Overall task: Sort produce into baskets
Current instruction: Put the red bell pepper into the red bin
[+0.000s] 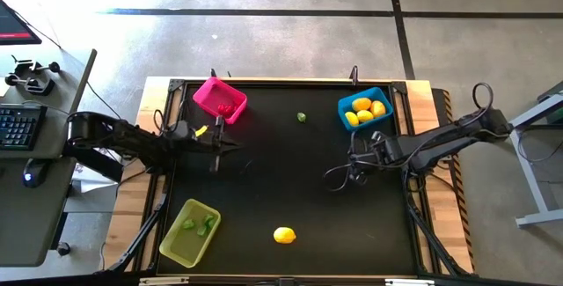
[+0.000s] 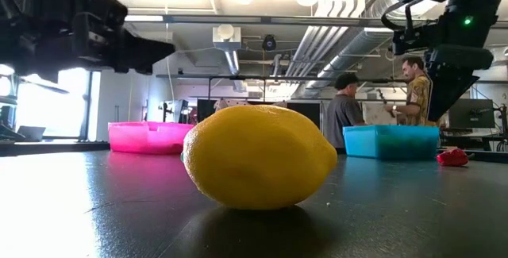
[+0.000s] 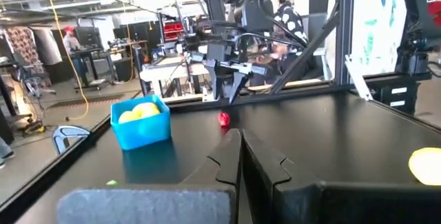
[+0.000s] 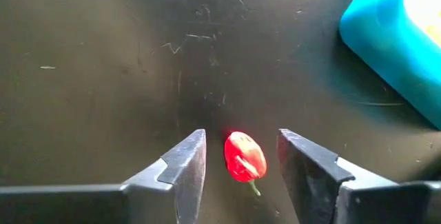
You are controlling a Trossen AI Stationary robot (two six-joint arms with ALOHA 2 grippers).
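Produce piece, a red pepper [image 4: 244,157], lies below right gripper [image 4: 241,156] parted jaws; centre, clench gently, carry toward pink basket [image 1: 219,99] at ten o'clock.

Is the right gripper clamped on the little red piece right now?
No, the right gripper is open, with the red piece lying below its fingers.

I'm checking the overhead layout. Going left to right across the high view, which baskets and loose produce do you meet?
Yellow-green basket → pink basket → loose yellow lemon → small green piece → blue basket.
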